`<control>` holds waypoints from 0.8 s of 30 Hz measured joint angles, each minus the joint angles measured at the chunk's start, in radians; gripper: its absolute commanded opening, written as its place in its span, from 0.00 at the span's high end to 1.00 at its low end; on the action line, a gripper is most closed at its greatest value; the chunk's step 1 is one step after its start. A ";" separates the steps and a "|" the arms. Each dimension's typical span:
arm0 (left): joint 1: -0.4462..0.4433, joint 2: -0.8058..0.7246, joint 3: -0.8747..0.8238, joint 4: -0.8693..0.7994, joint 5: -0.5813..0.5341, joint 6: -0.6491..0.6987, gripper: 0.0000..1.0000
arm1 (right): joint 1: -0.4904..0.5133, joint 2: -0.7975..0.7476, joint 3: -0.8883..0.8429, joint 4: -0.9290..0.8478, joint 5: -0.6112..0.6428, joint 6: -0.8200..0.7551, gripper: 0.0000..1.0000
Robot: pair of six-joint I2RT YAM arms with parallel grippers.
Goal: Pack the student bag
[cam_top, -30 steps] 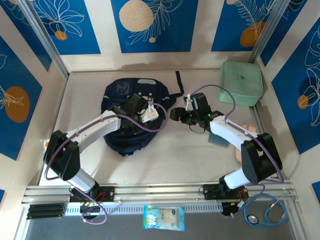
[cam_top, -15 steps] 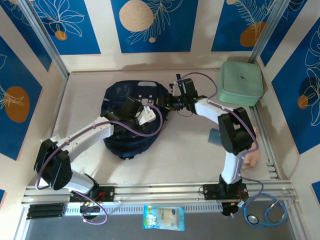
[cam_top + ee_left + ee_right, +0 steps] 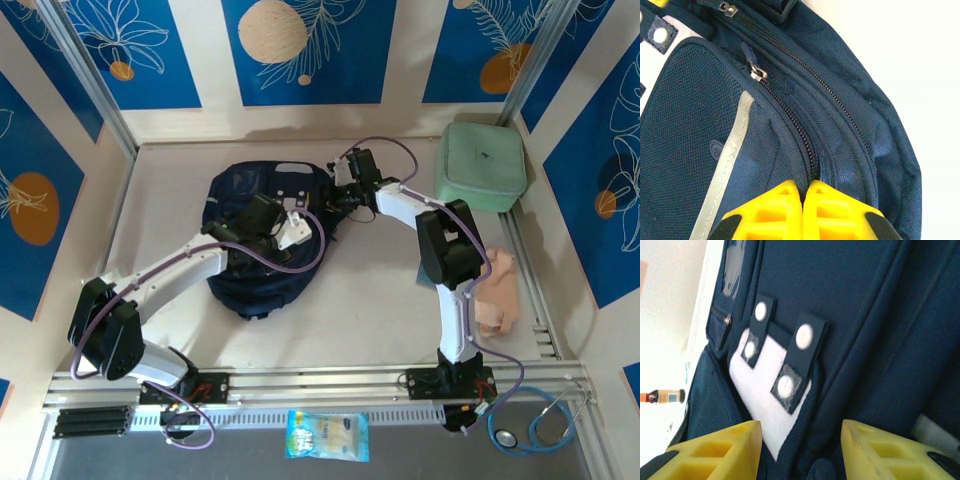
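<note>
The student bag (image 3: 250,255), navy with a grey stripe, lies left of the table's middle. In the left wrist view its zip seams (image 3: 805,135) run down into my left gripper (image 3: 807,189), whose yellow fingers are shut on a fold of the bag's fabric beside the zip. From above, that left gripper (image 3: 303,224) sits on the bag's right side. My right gripper (image 3: 336,196) is at the bag's upper right edge. In the right wrist view the right gripper (image 3: 801,440) is open, and the bag's white patch with snap tabs (image 3: 790,360) and a dark fold lie between its fingers.
A pale green square zip case (image 3: 483,165) sits in the back right corner. A beige soft thing (image 3: 498,292) lies by the right edge. A snack packet (image 3: 327,435) and a stethoscope (image 3: 535,425) lie in front of the arm bases.
My right arm has swung from the table's middle back and left to the bag's upper right edge, and its jaws have narrowed. The left gripper has stayed shut on the bag.
</note>
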 measured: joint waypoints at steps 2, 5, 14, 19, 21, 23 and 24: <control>0.000 -0.001 -0.010 0.011 -0.003 -0.003 0.96 | 0.003 -0.008 -0.049 0.037 -0.023 -0.004 0.52; 0.000 -0.001 -0.018 0.008 -0.005 -0.004 0.96 | 0.002 -0.027 -0.130 0.089 -0.058 -0.003 0.53; 0.000 -0.001 -0.019 0.003 -0.009 -0.007 0.96 | 0.006 -0.066 -0.179 0.113 -0.090 -0.004 0.62; 0.000 -0.001 -0.019 0.004 -0.009 -0.007 0.96 | 0.011 -0.064 -0.163 0.082 -0.075 -0.004 0.67; 0.000 -0.001 -0.019 0.004 -0.009 -0.008 0.96 | 0.017 -0.058 -0.146 0.060 -0.059 -0.005 0.68; 0.000 -0.001 -0.019 0.004 -0.009 -0.008 0.96 | 0.024 -0.050 -0.129 0.037 -0.041 -0.013 0.69; 0.000 -0.001 -0.019 0.004 -0.010 -0.008 0.95 | 0.028 -0.046 -0.119 0.024 -0.034 -0.018 0.70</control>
